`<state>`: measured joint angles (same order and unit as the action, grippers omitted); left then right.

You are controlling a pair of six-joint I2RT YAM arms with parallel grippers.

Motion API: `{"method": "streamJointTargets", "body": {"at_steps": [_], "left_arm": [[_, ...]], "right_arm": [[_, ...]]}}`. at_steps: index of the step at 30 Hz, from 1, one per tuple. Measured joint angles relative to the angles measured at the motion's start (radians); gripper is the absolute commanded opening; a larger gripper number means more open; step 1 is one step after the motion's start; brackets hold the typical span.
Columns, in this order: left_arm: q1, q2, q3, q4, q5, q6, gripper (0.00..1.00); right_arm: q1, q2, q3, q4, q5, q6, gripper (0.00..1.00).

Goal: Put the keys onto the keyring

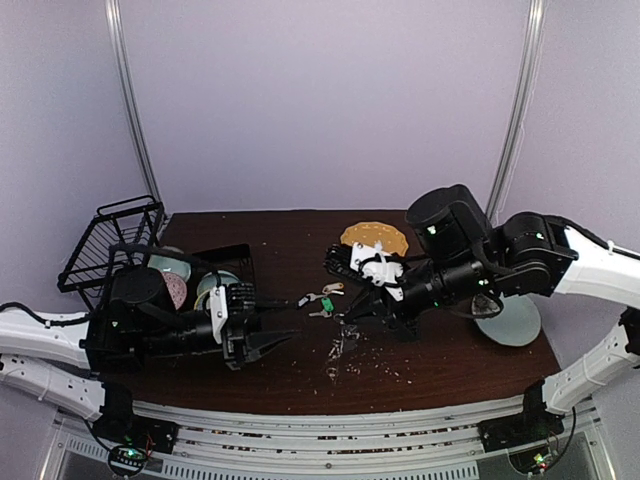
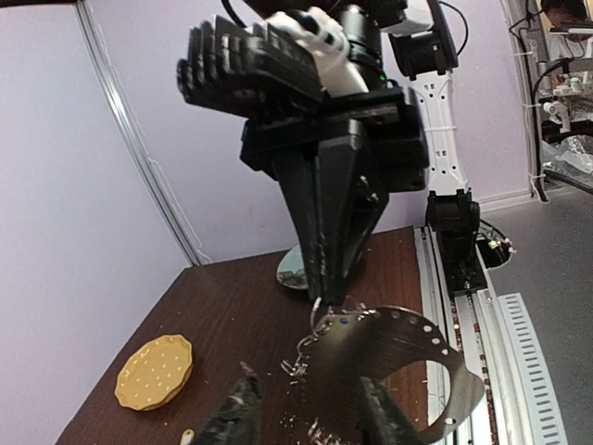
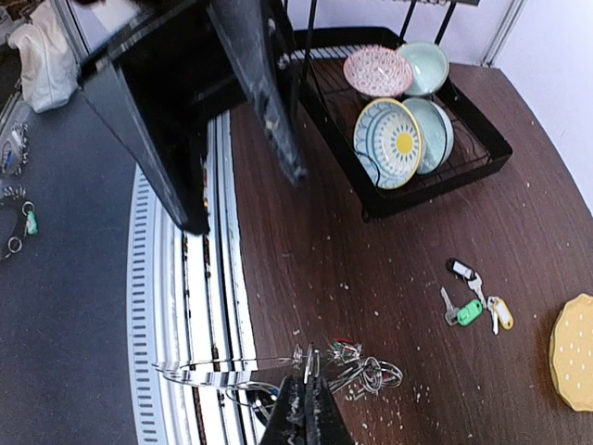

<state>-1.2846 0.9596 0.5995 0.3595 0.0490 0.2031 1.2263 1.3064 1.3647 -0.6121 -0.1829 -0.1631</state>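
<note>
The keyring (image 3: pixel 208 371) was held well above the table (image 3: pixel 371 232), pinched between the pressed-together jaws of the right gripper (image 3: pixel 306 413), presumably so that it was steadied for threading. The left gripper (image 2: pixel 310 422) was spread and empty (facing the ring). The tagged keys (image 3: pixel 473 304) lay apart, not yet threaded.

Right gripper (image 3: pixel 304 413) closed on the keyring (image 3: pixel 208 375) above a dark wooden table (image 3: pixel 371 269).
The thin grey ring is seen nearly edge-on, stretched left from the fingertips, with a tangle of small metal loops (image 3: pixel 366 373) just beside them. A black-tagged key (image 3: pixel 460 269), a green-tagged key (image 3: pixel 471 312) and a cream-tagged key (image 3: pixel 503 315) are laid close together to the right, near the orange dotted plate (image 3: pixel 576 352). Four bowls are stood in a black wire rack (image 3: pixel 437 181); the left gripper (image 3: pixel 243 197), blurred, is seen with fingers apart.
</note>
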Motion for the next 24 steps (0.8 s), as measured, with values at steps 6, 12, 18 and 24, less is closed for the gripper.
{"method": "streamJointTargets", "body": {"at_steps": [6,12,18,24], "left_arm": [[0.011,0.097,0.135,-0.094,0.031,-0.005,0.22],[0.011,0.200,0.147,-0.126,0.085,-0.003,0.21],[0.011,0.219,0.152,-0.142,0.091,0.001,0.18],[0.011,0.228,0.184,-0.146,0.091,0.008,0.09]], "right_arm": [[0.002,0.054,0.037,-0.109,0.018,-0.025,0.00],[0.013,0.061,0.038,-0.097,-0.009,-0.059,0.00],[0.021,0.061,0.038,-0.072,-0.032,-0.070,0.00],[0.027,0.061,0.038,-0.060,-0.038,-0.076,0.00]]}}
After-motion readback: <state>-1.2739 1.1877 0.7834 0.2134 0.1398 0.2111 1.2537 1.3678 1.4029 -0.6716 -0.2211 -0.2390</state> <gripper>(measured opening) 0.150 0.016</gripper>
